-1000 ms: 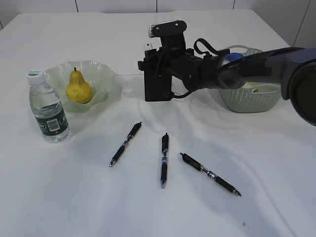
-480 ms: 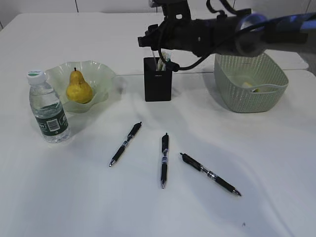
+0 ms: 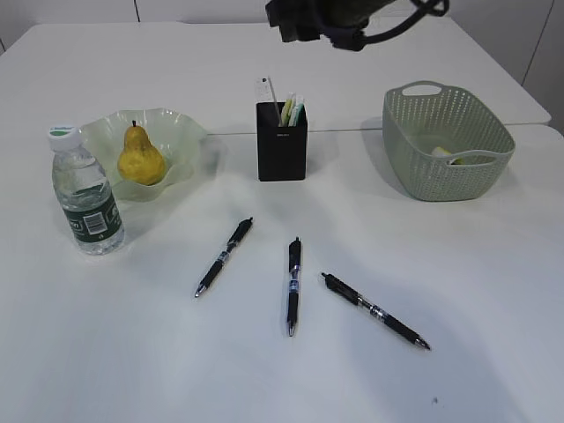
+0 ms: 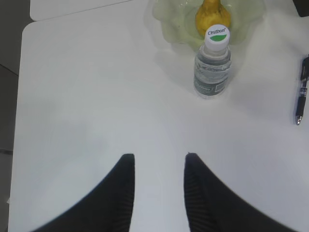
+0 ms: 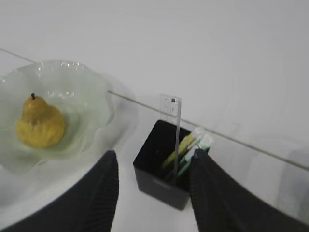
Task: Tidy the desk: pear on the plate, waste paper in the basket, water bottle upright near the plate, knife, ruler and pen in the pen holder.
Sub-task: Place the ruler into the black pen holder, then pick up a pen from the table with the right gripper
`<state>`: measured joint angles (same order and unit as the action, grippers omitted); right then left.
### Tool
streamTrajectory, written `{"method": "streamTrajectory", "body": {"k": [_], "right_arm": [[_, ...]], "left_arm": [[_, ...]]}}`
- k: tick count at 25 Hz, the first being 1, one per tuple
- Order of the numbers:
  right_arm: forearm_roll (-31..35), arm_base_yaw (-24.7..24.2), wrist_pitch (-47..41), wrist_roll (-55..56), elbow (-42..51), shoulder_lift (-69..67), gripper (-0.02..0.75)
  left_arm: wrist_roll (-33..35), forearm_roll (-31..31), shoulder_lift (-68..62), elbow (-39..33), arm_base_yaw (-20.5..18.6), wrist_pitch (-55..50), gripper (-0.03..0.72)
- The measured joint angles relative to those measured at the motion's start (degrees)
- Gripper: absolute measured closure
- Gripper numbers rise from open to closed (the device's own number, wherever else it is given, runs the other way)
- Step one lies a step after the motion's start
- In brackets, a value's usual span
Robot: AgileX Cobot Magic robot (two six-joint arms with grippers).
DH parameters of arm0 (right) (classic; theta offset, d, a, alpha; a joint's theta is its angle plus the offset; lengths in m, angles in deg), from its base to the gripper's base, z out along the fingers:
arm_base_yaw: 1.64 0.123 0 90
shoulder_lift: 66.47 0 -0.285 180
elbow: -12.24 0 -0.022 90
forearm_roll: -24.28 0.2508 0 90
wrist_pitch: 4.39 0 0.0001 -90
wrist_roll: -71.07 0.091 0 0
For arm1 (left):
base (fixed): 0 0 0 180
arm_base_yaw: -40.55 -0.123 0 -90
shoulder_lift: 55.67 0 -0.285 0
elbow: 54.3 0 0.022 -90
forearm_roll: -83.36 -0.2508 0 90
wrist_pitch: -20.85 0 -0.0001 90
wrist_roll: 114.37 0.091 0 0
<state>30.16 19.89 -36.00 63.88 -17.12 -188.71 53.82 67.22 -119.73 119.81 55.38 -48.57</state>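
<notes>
A yellow pear (image 3: 141, 156) lies on the pale green glass plate (image 3: 184, 133). A water bottle (image 3: 85, 194) stands upright beside the plate. The black pen holder (image 3: 281, 152) holds a clear ruler (image 3: 263, 91) and green and yellow items. Three black pens (image 3: 224, 256) (image 3: 293, 284) (image 3: 374, 310) lie on the table. My right gripper (image 5: 153, 159) is open and empty, high above the pen holder (image 5: 162, 170), with the ruler (image 5: 176, 126) below it. My left gripper (image 4: 157, 157) is open and empty over bare table, short of the bottle (image 4: 213, 63).
A green mesh basket (image 3: 453, 167) stands at the right with crumpled paper (image 3: 446, 153) inside. The right arm (image 3: 339, 18) shows at the top edge of the exterior view. The table's left edge (image 4: 19, 96) shows in the left wrist view.
My right arm has risen from the pen holder up toward the top of the exterior view. The ruler now stands in the holder. The left arm has not visibly moved.
</notes>
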Motion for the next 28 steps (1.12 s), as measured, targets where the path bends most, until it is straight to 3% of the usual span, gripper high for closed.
{"method": "streamTrajectory", "body": {"k": [12, 21, 28], "right_arm": [[-4.3, 0.0, -37.9, -0.4, -6.1, 8.3, 0.416], [-2.2, 0.0, -39.7, -0.2, -1.5, 5.4, 0.371], [-3.2, 0.0, -39.4, -3.8, 11.0, 2.5, 0.349]], "left_arm": [[-1.0, 0.0, 0.0, 0.0, 0.0, -2.6, 0.448], [-1.0, 1.7, -1.0, 0.0, 0.0, -2.7, 0.447], [-1.0, 1.7, -1.0, 0.0, 0.0, -2.7, 0.447]]}}
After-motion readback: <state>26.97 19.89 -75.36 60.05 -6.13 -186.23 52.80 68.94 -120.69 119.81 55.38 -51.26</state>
